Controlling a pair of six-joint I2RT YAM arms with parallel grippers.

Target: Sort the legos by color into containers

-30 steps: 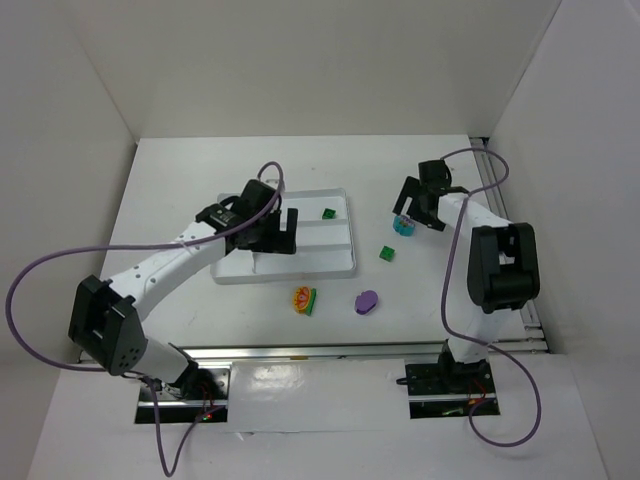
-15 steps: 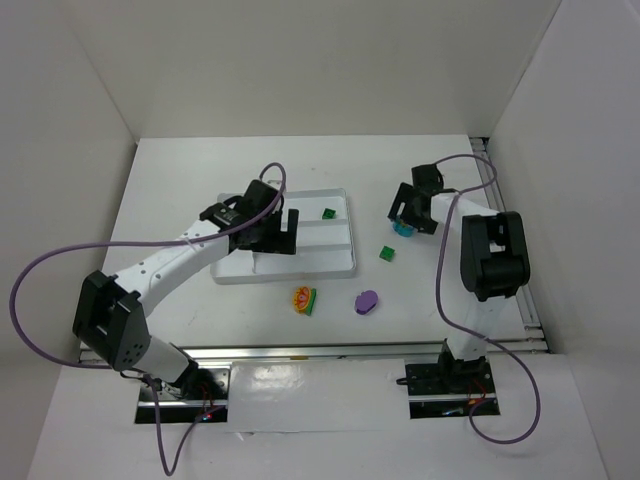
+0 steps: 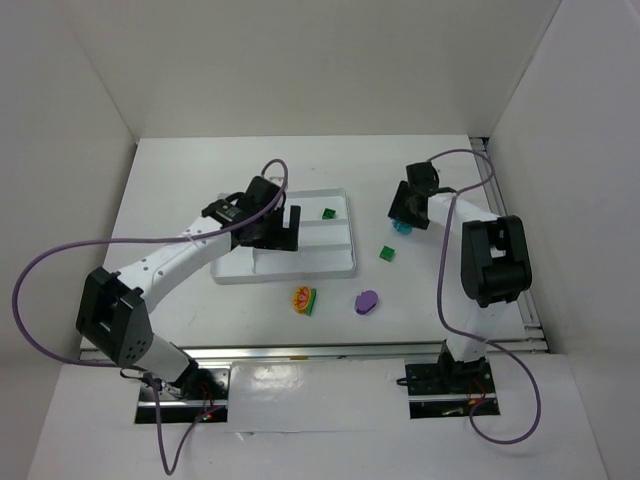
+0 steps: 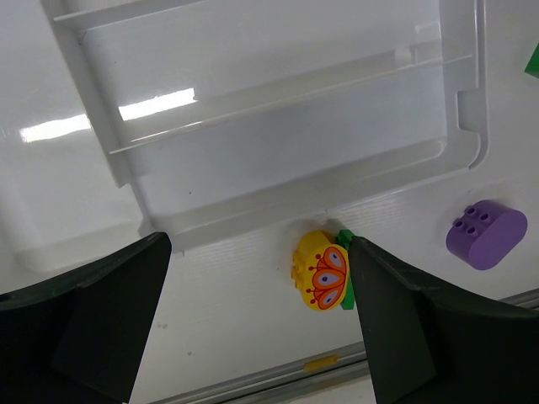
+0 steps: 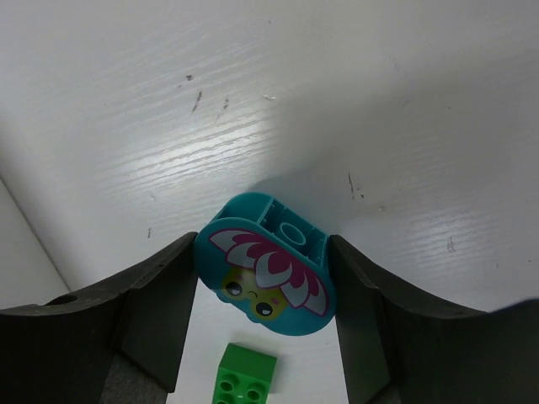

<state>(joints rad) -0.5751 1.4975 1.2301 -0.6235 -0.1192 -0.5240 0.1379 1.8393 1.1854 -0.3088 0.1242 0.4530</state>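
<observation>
The cyan-and-pink round piece (image 5: pixel 265 265) lies on the table at the right, and my right gripper (image 5: pixel 263 251) is shut on it, a finger pressed against each side. It also shows under that gripper from above (image 3: pixel 402 227). One green cube (image 5: pixel 247 377) sits on the table just in front of it. A second green cube (image 3: pixel 328 213) rests in the white tray (image 3: pixel 335 266). My left gripper (image 4: pixel 261 320) hangs open over the tray's near edge. The orange-yellow piece (image 4: pixel 322 271) lies on the table below it, close to the right finger. The purple oval (image 4: pixel 487 235) lies to its right.
White walls enclose the table on three sides. A metal rail (image 3: pixel 330 350) runs along the near edge by the arm bases. Purple cables loop from both arms.
My right gripper has lowered onto the cyan-and-pink piece and its jaws have closed in against it. The left arm has shifted slightly over the tray, still open.
</observation>
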